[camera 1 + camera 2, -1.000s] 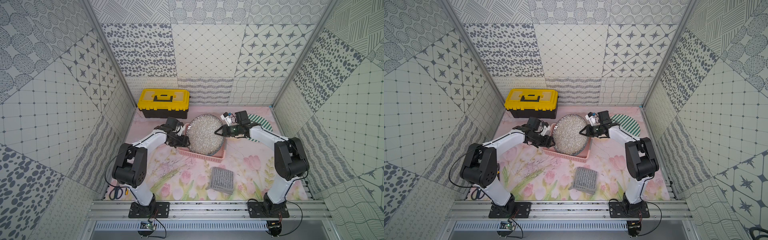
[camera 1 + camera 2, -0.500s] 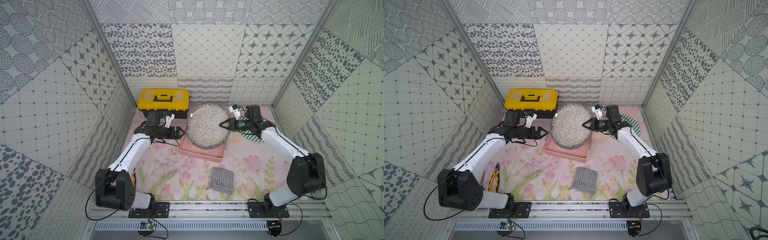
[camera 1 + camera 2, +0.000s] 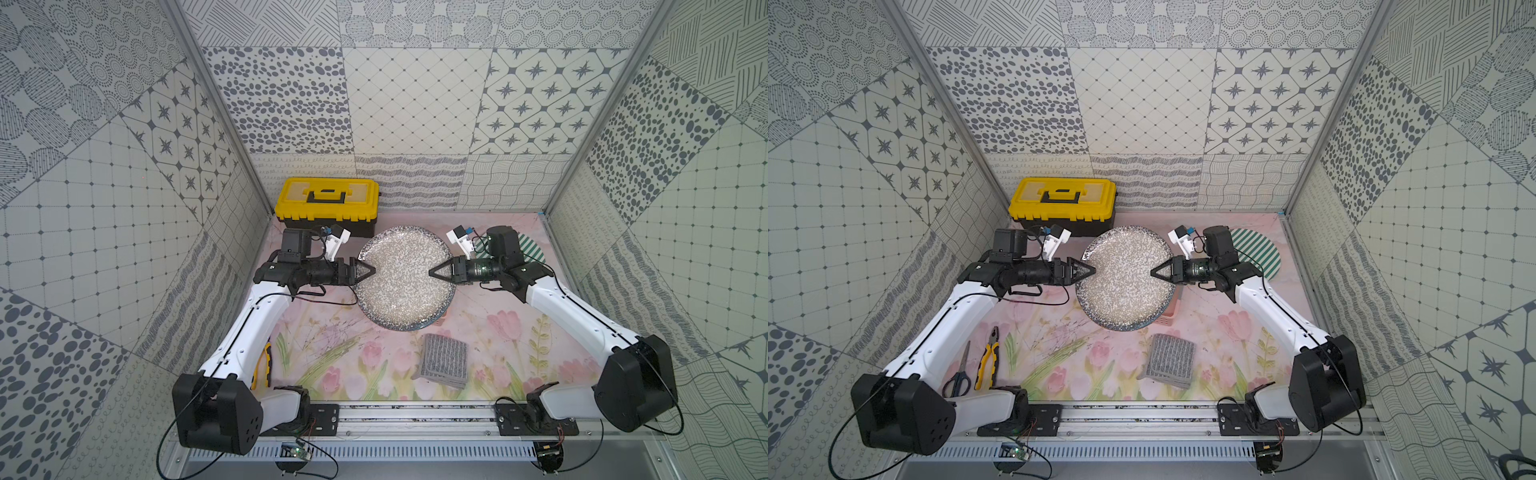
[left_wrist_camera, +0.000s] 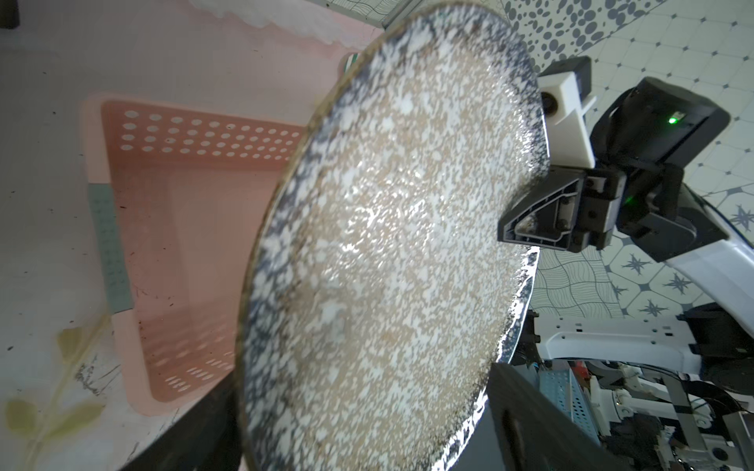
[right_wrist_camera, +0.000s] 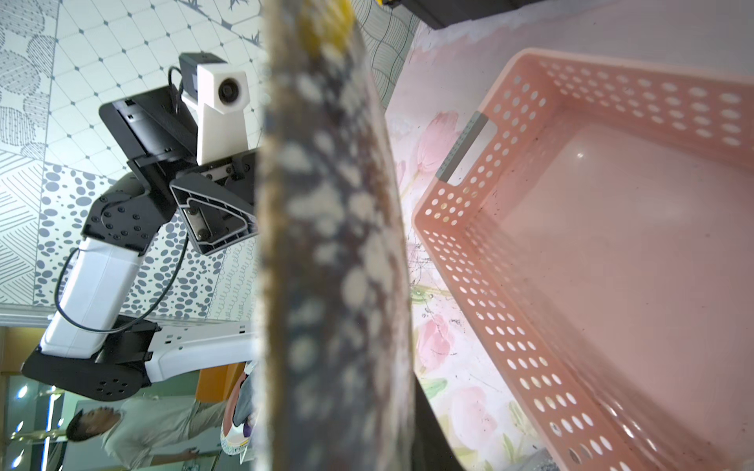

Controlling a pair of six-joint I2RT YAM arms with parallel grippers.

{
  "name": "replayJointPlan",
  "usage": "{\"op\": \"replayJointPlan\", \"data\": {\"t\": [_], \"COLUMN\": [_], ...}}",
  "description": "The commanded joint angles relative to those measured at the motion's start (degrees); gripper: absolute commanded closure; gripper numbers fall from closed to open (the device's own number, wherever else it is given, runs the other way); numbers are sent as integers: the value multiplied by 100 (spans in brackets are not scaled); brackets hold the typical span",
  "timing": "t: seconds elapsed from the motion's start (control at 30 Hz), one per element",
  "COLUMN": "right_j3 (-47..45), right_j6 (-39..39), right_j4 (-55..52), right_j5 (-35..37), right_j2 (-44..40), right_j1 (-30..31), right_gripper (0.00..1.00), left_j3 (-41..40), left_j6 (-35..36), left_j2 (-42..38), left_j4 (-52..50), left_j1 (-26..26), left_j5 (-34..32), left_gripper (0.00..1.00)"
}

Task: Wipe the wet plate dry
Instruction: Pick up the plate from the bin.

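1. The plate (image 3: 403, 277) is up in the air above the pink basket (image 3: 1174, 308), between the two claws.
2. The right claw (image 3: 433, 273) is closed to a narrow gap on the plate's rim and has hold of it.
3. The left claw (image 3: 371, 270) is spread wide, with its fingers (image 4: 526, 412) on either side of the opposite rim. The close view there is blurred, so I cannot tell whether they touch the plate.
4. The grey cloth (image 3: 444, 360) lies flat on the flowered mat (image 3: 332, 353) near the basket, apart from both claws.
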Motion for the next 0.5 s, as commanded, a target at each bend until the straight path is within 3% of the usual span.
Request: {"op": "replayJointPlan", "data": {"t": [0.0,0.33,0.47], "right_j3": [208,224,245], "right_j6": [-21,-21,-47], "right_j4": [1231,1521,1688], "right_j5": [-663,-702,-764], "right_j2": [-346,-103,35], "right_j1": [138,253,256], "right_gripper": [100,100,100], "left_j3": [-45,-110,-129], "left_j6": [-138,96,233], "left_j2": [-9,-90,-111], "left_j4": [-158,-481,-612], "left_j1": [65,67,60], "left_j5": [1110,1923,2244], "left_gripper": [13,45,51]}}
